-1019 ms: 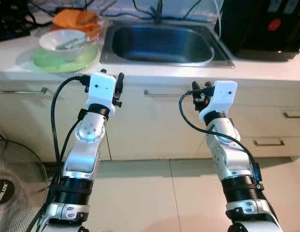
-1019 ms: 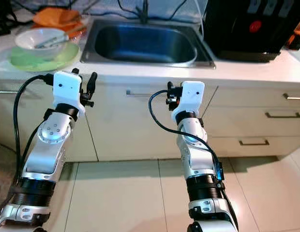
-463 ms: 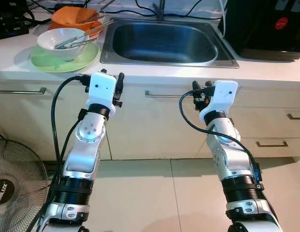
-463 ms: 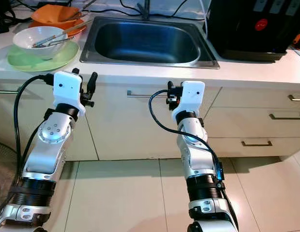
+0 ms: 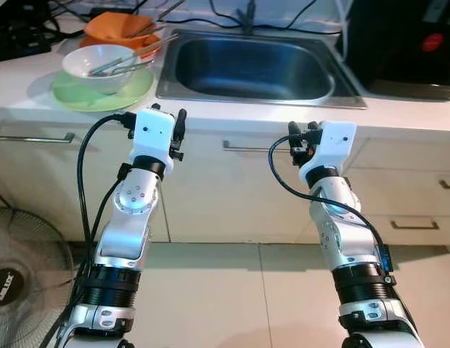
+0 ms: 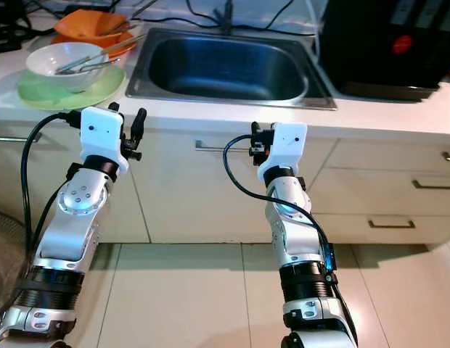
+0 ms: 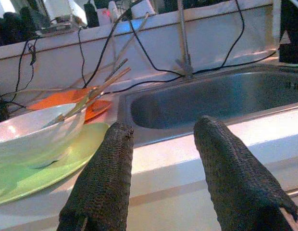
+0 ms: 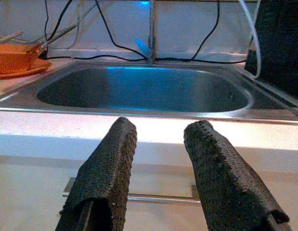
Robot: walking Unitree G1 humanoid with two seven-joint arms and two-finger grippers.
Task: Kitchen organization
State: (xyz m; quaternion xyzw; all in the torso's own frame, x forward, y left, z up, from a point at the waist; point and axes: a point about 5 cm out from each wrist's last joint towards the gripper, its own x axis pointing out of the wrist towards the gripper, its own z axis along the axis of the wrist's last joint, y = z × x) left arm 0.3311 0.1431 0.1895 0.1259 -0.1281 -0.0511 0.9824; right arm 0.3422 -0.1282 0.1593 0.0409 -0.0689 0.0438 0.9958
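Observation:
A white bowl [image 5: 101, 67] holding chopsticks and a utensil sits on a green plate [image 5: 134, 88] on the counter, left of the steel sink [image 5: 247, 69]. An orange bowl [image 5: 116, 29] with more chopsticks stands behind it. My left gripper [image 5: 167, 114] is raised in front of the counter edge, below the plate, open with nothing between its fingers [image 7: 110, 159]. My right gripper [image 5: 301, 132] is held at the same height below the sink's front rim, also open and holding nothing [image 8: 161, 127].
A black appliance [image 5: 421, 43] stands on the counter right of the sink. Cables run along the back wall. Cabinet drawers with bar handles [image 5: 33, 136] face me. A floor fan [image 5: 22, 261] stands at the lower left. Tiled floor lies below.
The whole view has shifted slightly, so the counter and sink sit a little lower and to the right. Both arms hold the same pose, and the dishes have not moved.

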